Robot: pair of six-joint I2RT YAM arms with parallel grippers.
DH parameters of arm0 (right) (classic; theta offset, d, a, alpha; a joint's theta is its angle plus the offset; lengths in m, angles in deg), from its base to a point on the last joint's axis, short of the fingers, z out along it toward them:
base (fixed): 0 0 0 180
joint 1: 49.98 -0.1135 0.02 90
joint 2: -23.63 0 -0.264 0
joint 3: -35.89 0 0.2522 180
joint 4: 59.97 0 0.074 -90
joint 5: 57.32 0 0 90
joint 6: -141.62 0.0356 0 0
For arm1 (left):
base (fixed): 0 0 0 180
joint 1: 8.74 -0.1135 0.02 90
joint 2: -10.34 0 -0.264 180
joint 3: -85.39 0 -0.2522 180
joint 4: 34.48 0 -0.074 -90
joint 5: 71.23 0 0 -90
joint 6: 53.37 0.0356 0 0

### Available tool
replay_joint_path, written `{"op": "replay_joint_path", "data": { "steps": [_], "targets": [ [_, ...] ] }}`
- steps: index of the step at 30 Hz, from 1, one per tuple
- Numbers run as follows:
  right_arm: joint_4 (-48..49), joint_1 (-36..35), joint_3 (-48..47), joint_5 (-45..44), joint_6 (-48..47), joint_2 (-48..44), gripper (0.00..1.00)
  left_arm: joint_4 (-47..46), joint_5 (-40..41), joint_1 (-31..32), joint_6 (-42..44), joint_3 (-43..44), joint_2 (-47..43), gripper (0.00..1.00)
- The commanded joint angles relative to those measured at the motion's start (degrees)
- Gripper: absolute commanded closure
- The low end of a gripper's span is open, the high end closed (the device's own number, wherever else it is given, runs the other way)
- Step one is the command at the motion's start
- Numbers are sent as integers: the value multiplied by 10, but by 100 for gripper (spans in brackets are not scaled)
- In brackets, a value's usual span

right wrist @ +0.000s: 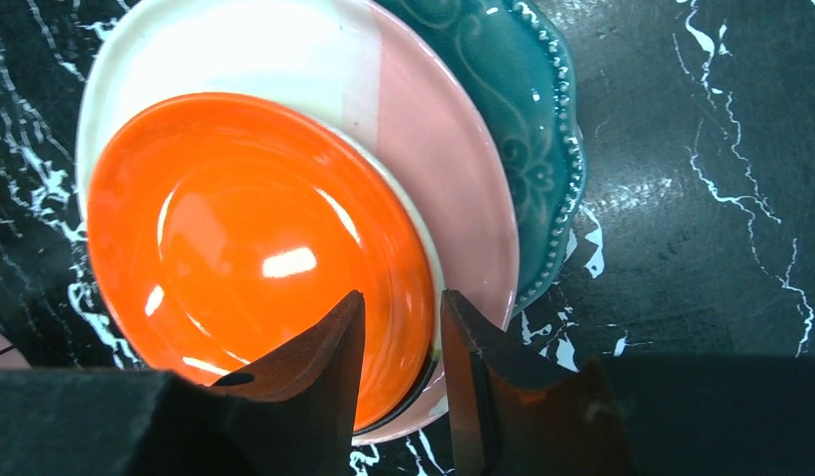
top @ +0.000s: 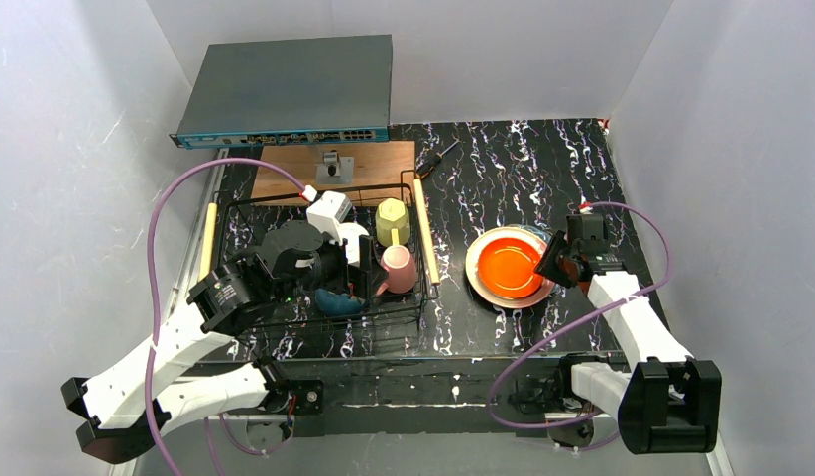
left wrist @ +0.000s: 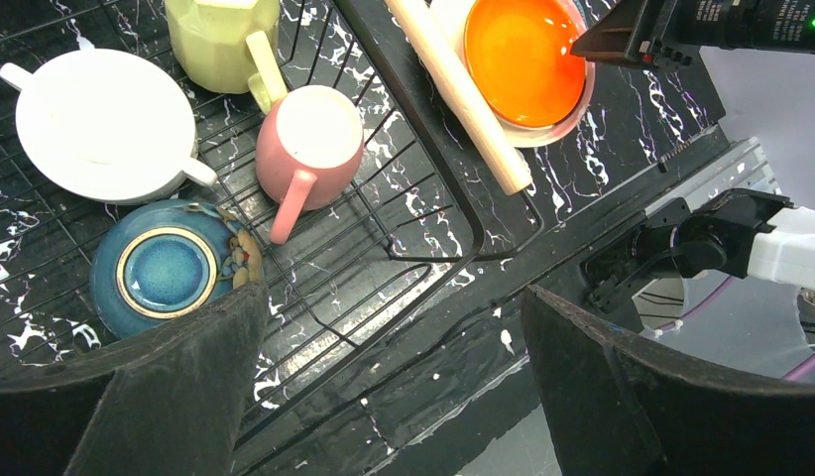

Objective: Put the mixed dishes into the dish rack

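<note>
The dish rack (top: 420, 302) sits left of centre and holds the yellow-green mug (top: 391, 220), the pink mug (top: 400, 268), the white cup (left wrist: 101, 124) and the blue-teal bowl (top: 339, 301). My left gripper (top: 367, 275) hangs open and empty over the rack. The pink mug (left wrist: 309, 144) and the bowl (left wrist: 171, 268) lie just beyond its fingers. To the right, the orange plate (top: 510, 266) lies on the cream plate (right wrist: 423, 119), which lies on the teal plate (right wrist: 527, 109). My right gripper (right wrist: 404, 294) straddles the orange plate's right rim (right wrist: 255, 248) with a narrow gap between its jaws.
A grey network switch (top: 290, 89) stands at the back, with a flat brown wooden board (top: 374, 159) in front of it. A small black tool (top: 435, 159) lies beside the board. Purple cables loop beside both arms. White walls close in the left and right sides.
</note>
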Motion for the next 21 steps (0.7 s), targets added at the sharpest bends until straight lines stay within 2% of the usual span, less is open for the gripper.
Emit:
{"op": "replay_joint_path", "data": {
  "steps": [1, 11, 21],
  "targets": [
    [-15, 0, -21, -41, -2, 20, 58, -3, -3, 2, 5, 1, -5, 2],
    [-32, -36, -42, -92, -1, 59, 61, -3, -3, 2, 4, -5, -8, 2],
    [-71, -72, -65, -165, 14, 53, 84, -3, -2, 2, 8, -9, -11, 2]
  ]
}}
